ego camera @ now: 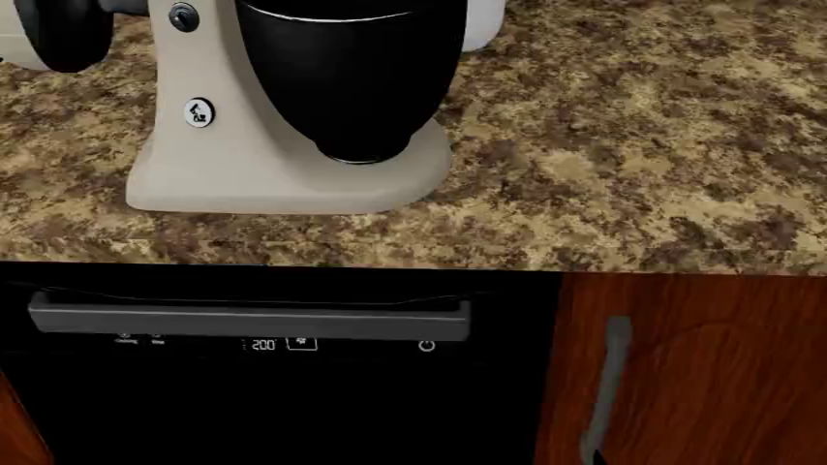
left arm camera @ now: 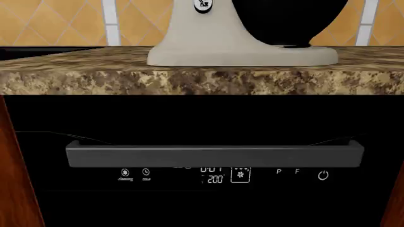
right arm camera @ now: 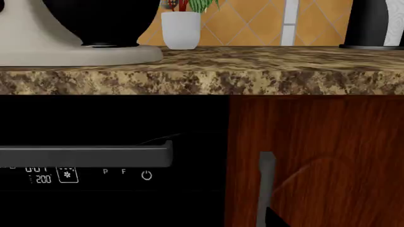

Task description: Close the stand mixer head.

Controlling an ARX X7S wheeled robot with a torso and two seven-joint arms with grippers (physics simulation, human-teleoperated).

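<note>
Neither end effector shows in any view; open or closed, cannot tell.
Both wrist cameras sit just above counter height, so arms look unraised. Stand mixer head (ego camera: 33, 34) barely peeks in upper left on the bench (ego camera: 621, 145); black bowl (ego camera: 349, 68) contents hidden.

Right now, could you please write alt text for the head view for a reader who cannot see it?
A beige stand mixer base holding a glossy black bowl sits on a speckled granite counter. Below are a black oven with a bar handle and a wooden cabinet door.
</note>
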